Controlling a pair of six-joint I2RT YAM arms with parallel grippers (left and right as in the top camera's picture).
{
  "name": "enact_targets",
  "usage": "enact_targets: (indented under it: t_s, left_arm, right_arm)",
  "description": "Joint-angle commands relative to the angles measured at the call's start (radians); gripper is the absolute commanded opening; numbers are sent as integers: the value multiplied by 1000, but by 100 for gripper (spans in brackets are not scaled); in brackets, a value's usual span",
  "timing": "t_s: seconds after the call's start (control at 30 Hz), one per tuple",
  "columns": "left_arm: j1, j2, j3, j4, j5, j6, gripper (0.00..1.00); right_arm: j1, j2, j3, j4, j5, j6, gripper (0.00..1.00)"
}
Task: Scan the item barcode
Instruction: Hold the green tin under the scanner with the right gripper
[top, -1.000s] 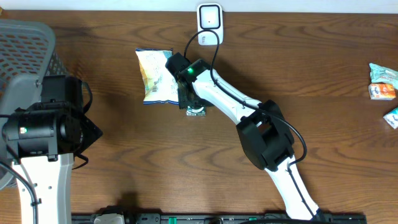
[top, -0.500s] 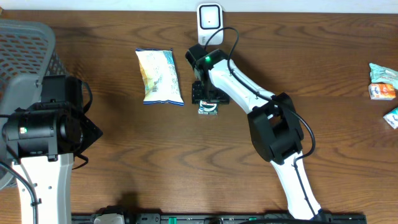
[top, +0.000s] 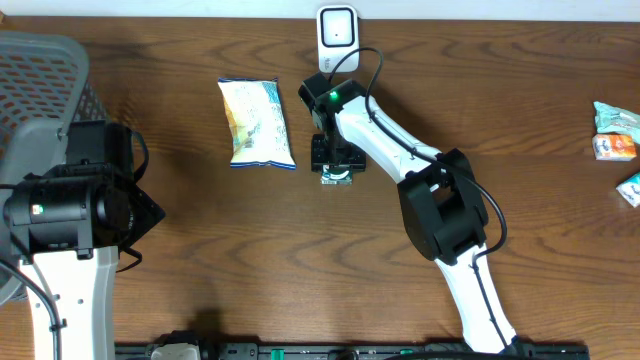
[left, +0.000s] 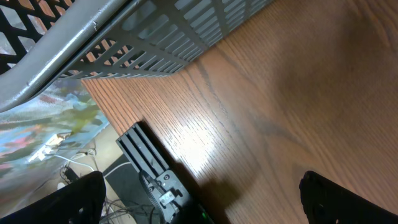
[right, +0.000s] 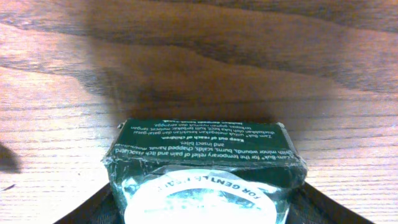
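Observation:
A small dark green box with white print and a round white label sits between the dark fingers of my right gripper, which is shut on its sides. From overhead the box pokes out below the right gripper, mid-table, just below the white scanner at the back edge. No barcode shows on the visible faces. My left gripper hangs open over bare wood beside the basket, holding nothing.
A pale chip bag lies just left of the right gripper. The grey mesh basket fills the back left corner. Small snack packets lie at the far right edge. A black rail runs along the table's front.
My right gripper carried the green box rightward, away from the chip bag, to below the scanner, then nudged slightly. The left arm has not moved.

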Motion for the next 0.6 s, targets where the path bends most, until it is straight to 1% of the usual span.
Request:
enact_targets:
  t_s: [0.0,0.13,0.23,0.3,0.43,0.57]
  left_arm:
    - [4,-4,1,-6,-3,-13,98]
    - [4,-4,1,-6,-3,-13,97]
    - [4,-4,1,-6,-3,-13,98]
    - [4,-4,1,-6,-3,-13,98]
    - [4,-4,1,-6,-3,-13,98]
    - [4,-4,1,-6,-3,-13,98]
  right_arm:
    - [10,18,-39,16,-2,-9,61]
    - [10,18,-65,43,-1,-28,60]
    - [10,17,-65,49,-1,-75,53]
    - [9,15,-61,50,2,-92,51]
    - [3,10,-42,48,41,-100,52]
    - [-8,-3,8,48,60,-151,53]
